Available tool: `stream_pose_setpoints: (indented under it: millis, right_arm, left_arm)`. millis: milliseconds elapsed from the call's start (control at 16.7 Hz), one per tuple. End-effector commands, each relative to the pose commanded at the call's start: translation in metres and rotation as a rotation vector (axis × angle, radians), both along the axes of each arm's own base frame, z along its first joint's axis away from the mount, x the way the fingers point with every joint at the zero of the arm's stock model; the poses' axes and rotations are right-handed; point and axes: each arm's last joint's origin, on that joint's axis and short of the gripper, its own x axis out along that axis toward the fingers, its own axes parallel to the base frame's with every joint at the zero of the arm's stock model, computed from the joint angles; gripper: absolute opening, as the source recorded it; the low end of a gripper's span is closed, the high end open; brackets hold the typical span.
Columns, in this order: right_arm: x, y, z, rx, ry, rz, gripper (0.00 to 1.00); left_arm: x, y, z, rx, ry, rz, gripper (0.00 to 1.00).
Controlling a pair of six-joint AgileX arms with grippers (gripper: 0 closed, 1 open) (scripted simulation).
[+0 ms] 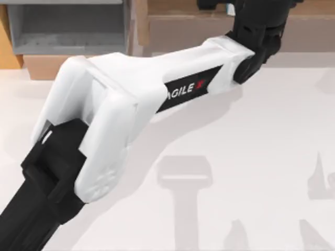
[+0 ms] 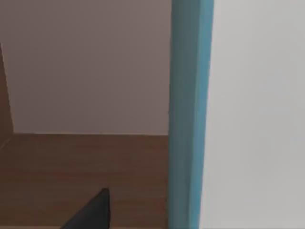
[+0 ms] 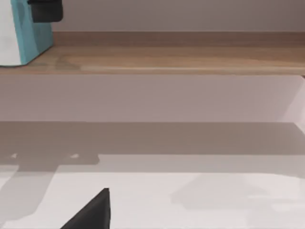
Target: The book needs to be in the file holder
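White table (image 1: 251,157) backed by a brown wooden shelf (image 1: 220,21), with the grey file holder (image 1: 68,26) at the top view's upper left. The left arm (image 1: 131,104) stretches diagonally across to the shelf; its finger state cannot be told. The teal book (image 2: 188,114) stands upright on the shelf board, a dark finger (image 3: 45,10) against its cover. The right arm looks low across the table.

Premises: a rendered office-style desk. Evidence: a plain white tabletop (image 1: 251,157), a grey box-shaped file holder with flat walls (image 1: 68,26) at the rear left, and a wide brown wooden shelf (image 3: 181,59) against a bare pale wall.
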Motion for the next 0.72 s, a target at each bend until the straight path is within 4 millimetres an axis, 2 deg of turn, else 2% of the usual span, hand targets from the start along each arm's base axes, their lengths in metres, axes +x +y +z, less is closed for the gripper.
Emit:
stream_pose_setpoints:
  millis: [180, 720]
  right_arm:
    - [0.0, 0.0, 0.0, 0.0, 0.0, 0.0, 1.0]
    - [0.0, 0.0, 0.0, 0.0, 0.0, 0.0, 1.0]
  left_arm:
    - [0.0, 0.0, 0.0, 0.0, 0.0, 0.0, 1.0]
    - [0.0, 0.0, 0.0, 0.0, 0.0, 0.0, 0.32]
